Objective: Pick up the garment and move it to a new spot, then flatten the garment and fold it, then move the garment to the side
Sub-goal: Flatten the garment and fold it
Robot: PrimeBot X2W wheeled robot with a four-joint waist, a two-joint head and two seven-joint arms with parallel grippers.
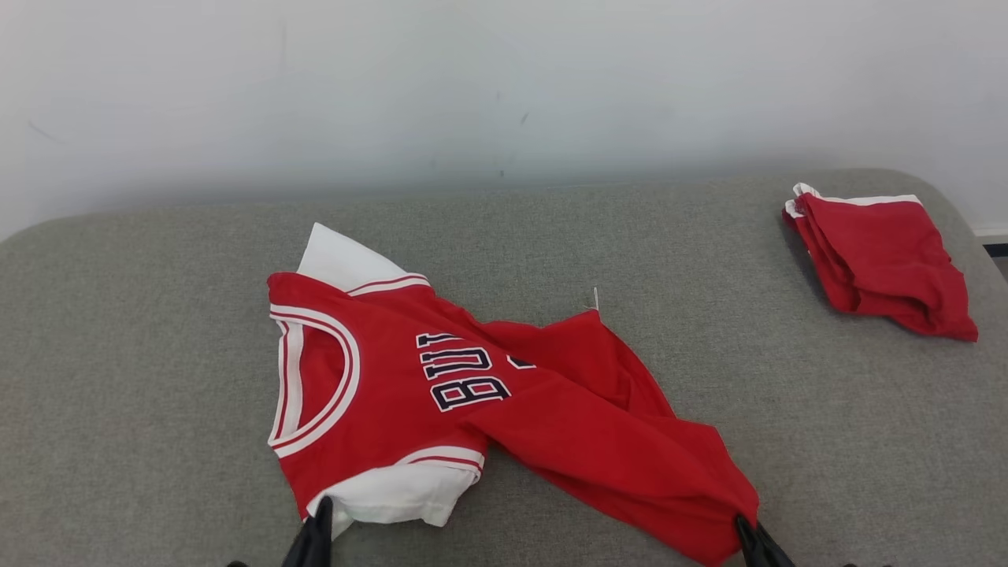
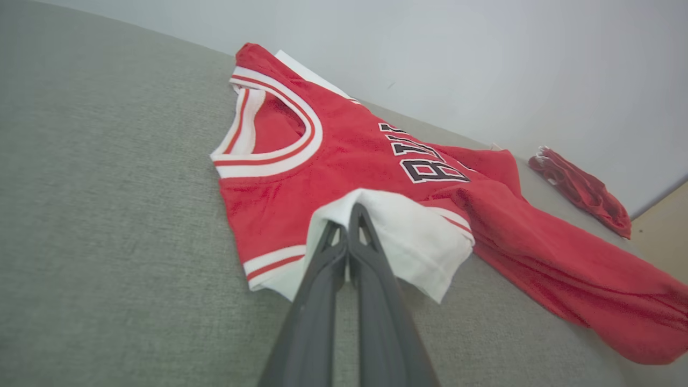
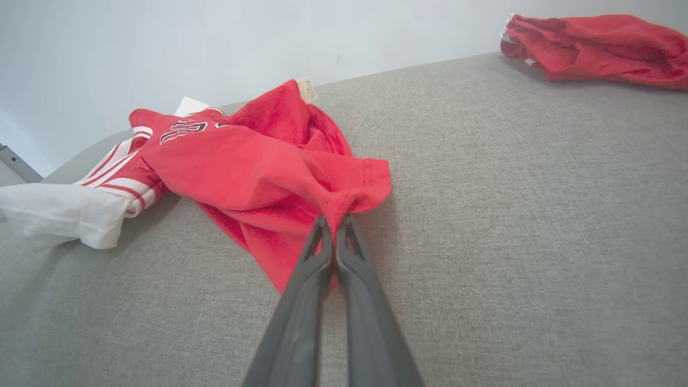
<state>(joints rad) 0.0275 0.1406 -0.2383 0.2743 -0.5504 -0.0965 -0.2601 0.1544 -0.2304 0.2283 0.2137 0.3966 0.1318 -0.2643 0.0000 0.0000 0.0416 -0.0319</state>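
Observation:
The garment (image 1: 472, 386) is a red jersey with white sleeves, white-trimmed collar and dark lettering, lying crumpled on the grey padded surface (image 1: 157, 354). Its collar points left and its hem trails toward the lower right. My left gripper (image 1: 321, 512) is shut on the near white sleeve (image 2: 398, 236), as the left wrist view (image 2: 348, 215) confirms. My right gripper (image 1: 744, 526) is shut on the bunched red hem corner (image 3: 344, 201), fingers pinched together in the right wrist view (image 3: 334, 224).
A second red garment (image 1: 882, 260) lies folded at the far right of the surface, near its rounded corner. A pale wall (image 1: 504, 87) rises behind the surface. Bare grey padding stretches to the left of the jersey and between the two garments.

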